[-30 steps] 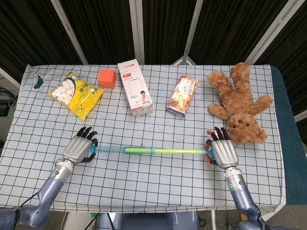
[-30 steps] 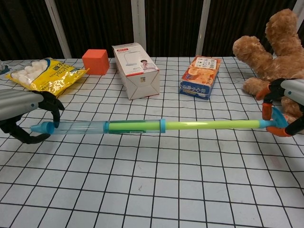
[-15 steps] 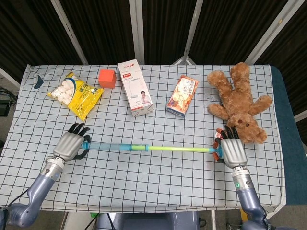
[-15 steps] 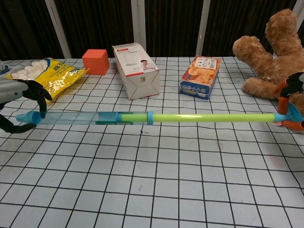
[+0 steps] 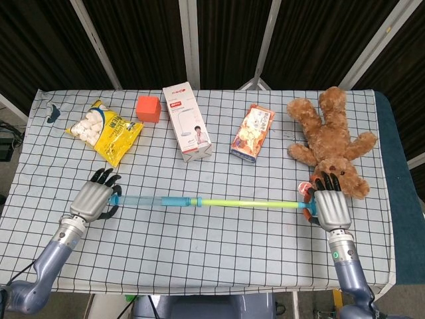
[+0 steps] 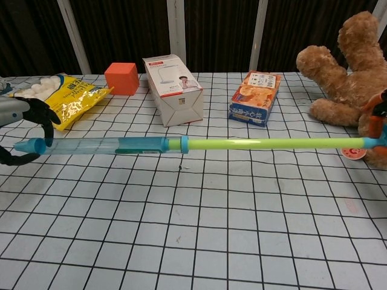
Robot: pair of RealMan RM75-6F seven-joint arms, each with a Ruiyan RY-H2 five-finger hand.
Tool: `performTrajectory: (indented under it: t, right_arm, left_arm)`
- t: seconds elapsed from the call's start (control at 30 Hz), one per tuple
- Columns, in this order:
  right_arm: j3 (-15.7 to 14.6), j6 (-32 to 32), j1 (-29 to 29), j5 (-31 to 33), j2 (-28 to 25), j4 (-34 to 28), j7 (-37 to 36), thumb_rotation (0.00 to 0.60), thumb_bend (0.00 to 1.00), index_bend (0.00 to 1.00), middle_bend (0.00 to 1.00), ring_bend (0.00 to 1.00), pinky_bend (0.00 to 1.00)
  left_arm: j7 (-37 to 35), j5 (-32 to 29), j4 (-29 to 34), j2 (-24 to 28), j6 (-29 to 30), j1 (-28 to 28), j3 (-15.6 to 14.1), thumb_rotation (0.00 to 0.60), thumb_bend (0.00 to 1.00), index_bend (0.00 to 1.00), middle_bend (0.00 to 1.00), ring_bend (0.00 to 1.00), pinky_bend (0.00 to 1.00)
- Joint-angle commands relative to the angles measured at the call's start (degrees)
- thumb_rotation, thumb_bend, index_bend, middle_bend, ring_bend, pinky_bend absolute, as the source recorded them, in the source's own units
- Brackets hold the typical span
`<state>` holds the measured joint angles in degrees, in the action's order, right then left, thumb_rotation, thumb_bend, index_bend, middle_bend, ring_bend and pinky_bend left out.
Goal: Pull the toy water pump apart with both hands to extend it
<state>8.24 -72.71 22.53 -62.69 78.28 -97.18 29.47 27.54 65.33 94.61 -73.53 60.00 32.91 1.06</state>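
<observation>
The toy water pump (image 5: 199, 202) (image 6: 181, 144) is stretched out long across the table, held just above the cloth. It has a clear blue barrel on the left and a yellow-green rod on the right. My left hand (image 5: 93, 199) (image 6: 21, 130) grips the barrel's nozzle end. My right hand (image 5: 328, 205) grips the blue handle (image 6: 375, 142) at the rod's far end, close to the teddy bear; in the chest view this hand is almost out of frame at the right edge.
Behind the pump stand a white lamp box (image 5: 187, 121), an orange snack box (image 5: 253, 133) and a red cube (image 5: 148, 108). A yellow marshmallow bag (image 5: 104, 131) lies back left. A brown teddy bear (image 5: 332, 143) lies at the right, touching my right hand.
Both hands have moved apart, left hand leftward and right hand rightward. The pump has grown longer, with more of the yellow-green rod drawn out of the barrel.
</observation>
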Motion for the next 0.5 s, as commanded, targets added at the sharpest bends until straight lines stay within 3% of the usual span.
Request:
performTrajectory:
  t: [0.03,0.37,0.43,0.5]
  right_arm:
    - [0.06,-0.14,0.01,0.11,-0.05,0.13,0.27,0.600,0.41,0.66,0.22,0.00,0.00]
    - [0.09,-0.31,0.03,0.46,-0.03,0.61,0.70,0.600,0.41,0.66,0.22,0.00,0.00]
    - [-0.01,-0.24,-0.05,0.60,-0.16,0.67,0.70,0.600,0.41,0.66,0.22,0.00,0.00]
    - [-0.07,-0.09,-0.09,0.95,-0.35,0.56,0.89,0.600,0.41,0.60,0.21,0.00,0.00]
  left_arm:
    - [0.05,0.05,-0.01,0.05,-0.13,-0.02,-0.06,0.600,0.60,0.48,0.14,0.00,0.00]
    - [-0.03,0.45,0.26,-0.27,-0.09,-0.26,-0.02,0.600,0.60,0.47,0.14,0.00,0.00]
    - [-0.05,0.42,0.40,-0.55,-0.31,-0.28,-0.11,0.600,0.57,0.46,0.13,0.00,0.00]
    - [-0.08,0.42,0.43,-0.93,-0.41,-0.34,-0.21,0.600,0.46,0.40,0.11,0.00,0.00]
